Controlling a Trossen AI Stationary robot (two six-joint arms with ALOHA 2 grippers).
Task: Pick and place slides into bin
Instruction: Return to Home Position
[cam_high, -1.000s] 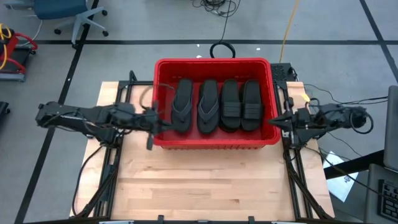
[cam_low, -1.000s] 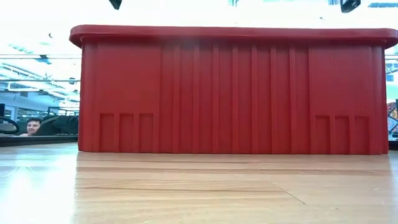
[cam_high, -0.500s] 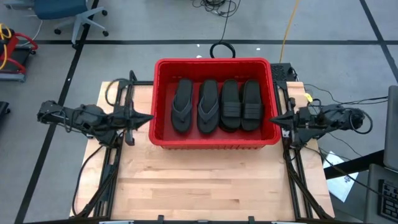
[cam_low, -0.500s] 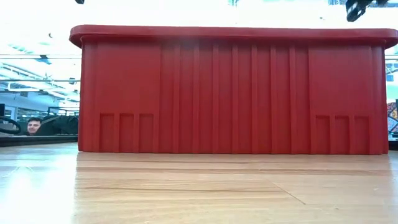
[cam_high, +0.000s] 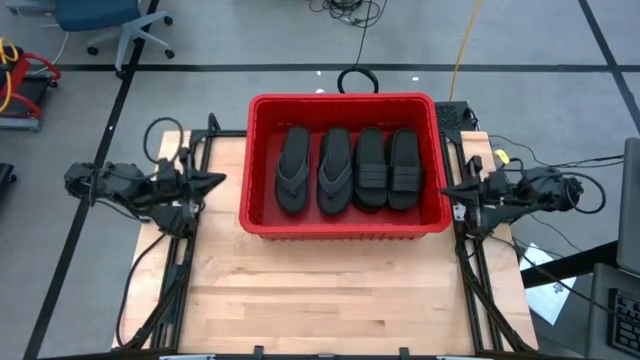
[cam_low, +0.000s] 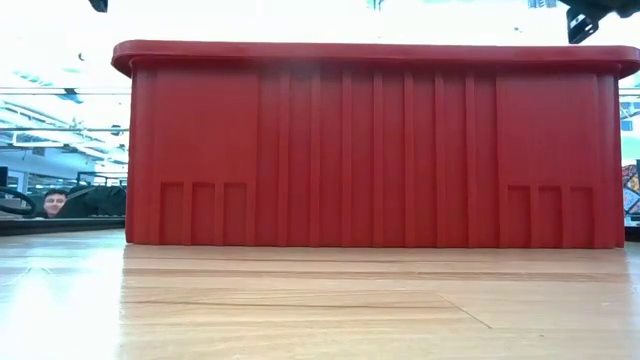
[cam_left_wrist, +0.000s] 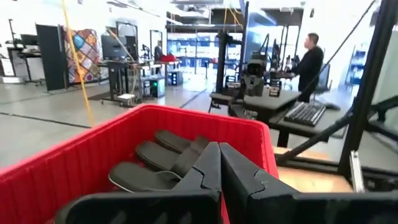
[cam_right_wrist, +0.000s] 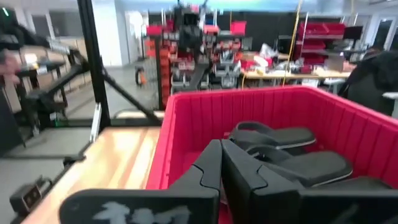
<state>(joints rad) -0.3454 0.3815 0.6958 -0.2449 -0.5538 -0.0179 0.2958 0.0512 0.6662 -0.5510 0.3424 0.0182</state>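
The red bin (cam_high: 343, 105) stands at the table's far middle. Several slides lie abreast inside it: two dark grey flip-flops (cam_high: 293, 168) on its left, two black band slides (cam_high: 388, 168) on its right. They also show in the left wrist view (cam_left_wrist: 158, 162) and the right wrist view (cam_right_wrist: 280, 149). My left gripper (cam_high: 222, 180) is shut and empty, outside the bin's left wall. My right gripper (cam_high: 442, 190) is shut and empty, just outside the bin's right wall. In the low view the bin's near wall (cam_low: 370, 150) hides the slides.
Bare wooden table (cam_high: 330, 290) lies in front of the bin. A black loop handle (cam_high: 357, 78) sticks out behind the bin's far wall. Arm frames run along both table sides. People show in the room beyond (cam_left_wrist: 309, 59).
My left gripper has drawn back from over the bin's left wall toward the table's left edge and now stands clear of the bin. My right gripper has stayed near the bin's right wall. The slides have not moved.
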